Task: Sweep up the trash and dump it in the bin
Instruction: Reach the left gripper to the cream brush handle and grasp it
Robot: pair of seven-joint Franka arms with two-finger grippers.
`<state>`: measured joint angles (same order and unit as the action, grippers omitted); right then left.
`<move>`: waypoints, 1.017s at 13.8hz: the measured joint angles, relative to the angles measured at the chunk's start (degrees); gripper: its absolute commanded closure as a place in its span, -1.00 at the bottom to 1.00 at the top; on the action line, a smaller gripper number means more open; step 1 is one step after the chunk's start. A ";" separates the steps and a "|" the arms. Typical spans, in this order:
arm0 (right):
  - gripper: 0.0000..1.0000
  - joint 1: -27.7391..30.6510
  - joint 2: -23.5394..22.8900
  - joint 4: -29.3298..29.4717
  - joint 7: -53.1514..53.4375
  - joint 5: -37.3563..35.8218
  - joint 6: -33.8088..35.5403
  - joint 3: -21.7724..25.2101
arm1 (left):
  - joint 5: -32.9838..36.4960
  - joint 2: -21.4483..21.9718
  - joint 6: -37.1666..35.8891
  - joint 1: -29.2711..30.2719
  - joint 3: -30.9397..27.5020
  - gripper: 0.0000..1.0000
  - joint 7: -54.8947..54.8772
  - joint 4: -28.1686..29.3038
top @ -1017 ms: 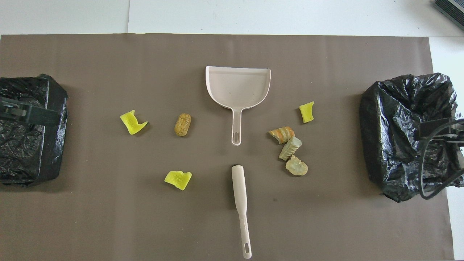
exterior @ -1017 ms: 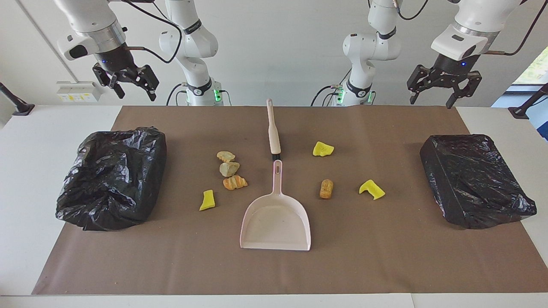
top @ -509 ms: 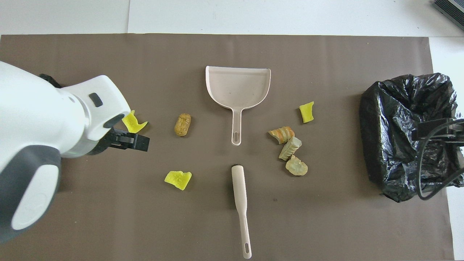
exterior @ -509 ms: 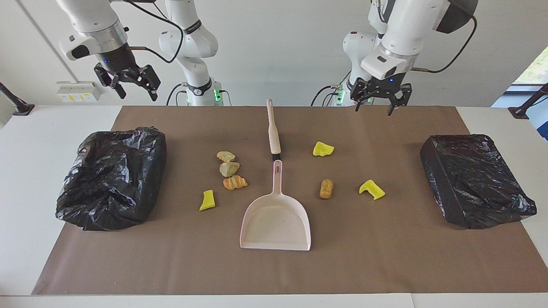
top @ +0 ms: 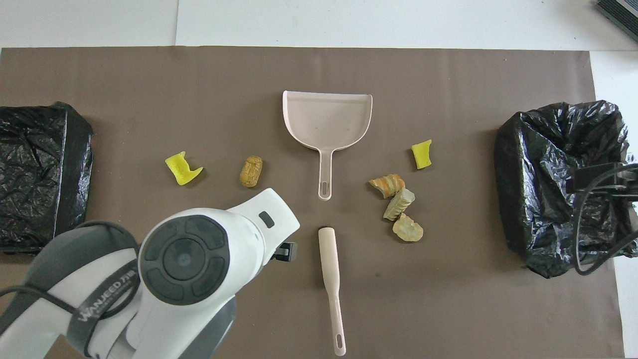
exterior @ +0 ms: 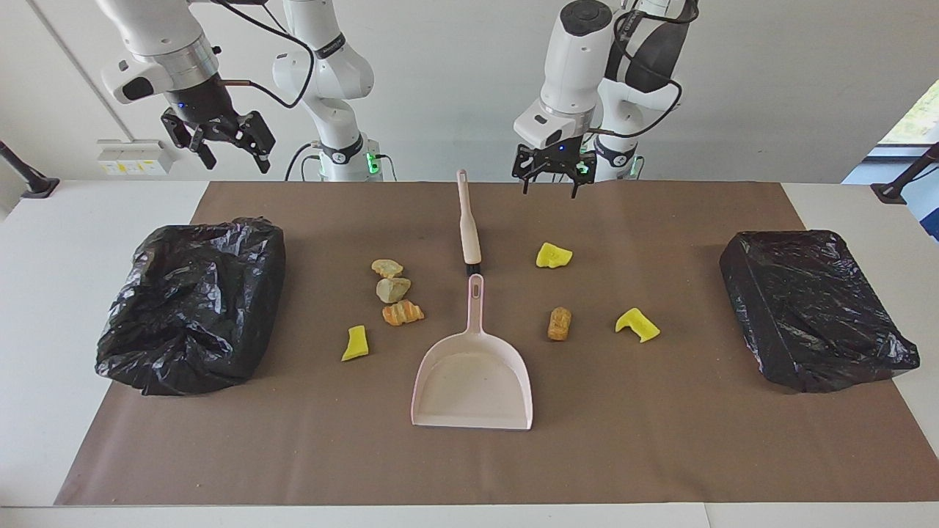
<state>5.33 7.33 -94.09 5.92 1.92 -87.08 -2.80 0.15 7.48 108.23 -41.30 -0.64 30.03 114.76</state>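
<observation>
Since a second ago our left gripper (exterior: 549, 181) swung in over the mat's near edge beside the brush (exterior: 467, 220), fingers apart; our right gripper (exterior: 218, 139) hung spread above one of two black-bagged bins (exterior: 194, 304). Seven trash lumps (exterior: 396, 290) lay flanking one dustpan (exterior: 473, 381). We read "WANJEED" on the arm.

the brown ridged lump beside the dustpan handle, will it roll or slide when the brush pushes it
The brown ridged lump looks oblong and rounded, so it may roll sideways rather than slide straight. It seems small and probably light, so a gentle push should move it. Its grooved surface could drag slightly on the brown mat.
</observation>
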 measured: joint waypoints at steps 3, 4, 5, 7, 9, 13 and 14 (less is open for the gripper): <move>-1.00 0.00 0.00 0.00 0.00 0.00 0.00 0.00 | -0.01 -0.56 6.60 -5.88 0.03 -1.00 7.44 5.89; -1.00 0.00 0.00 0.00 0.00 0.00 0.00 0.00 | -0.01 -1.41 8.84 -7.86 0.03 -1.00 10.23 7.33; -1.00 0.00 0.00 0.00 0.00 0.00 0.00 0.00 | -0.01 -2.56 11.35 -9.67 0.05 -1.00 13.09 8.39; -1.00 0.00 0.00 0.00 0.00 0.00 0.00 0.00 | -0.01 -5.37 16.70 -13.24 0.05 -1.00 17.97 9.92; -1.00 0.00 0.00 0.00 0.00 0.00 0.00 0.00 | -0.01 -7.20 19.91 -15.76 0.09 -1.00 20.87 10.65; -1.00 0.00 0.00 0.00 0.00 0.00 0.00 0.00 | -2.33 -7.76 23.07 -18.31 0.05 -0.87 22.33 13.02; -1.00 0.00 0.00 0.00 0.00 0.00 0.00 0.00 | -3.59 -7.76 23.39 -18.76 0.10 -0.80 22.70 13.51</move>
<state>5.33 7.33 -94.09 5.92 1.92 -87.08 -2.80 -3.44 -0.29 131.63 -60.06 -0.54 52.74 128.28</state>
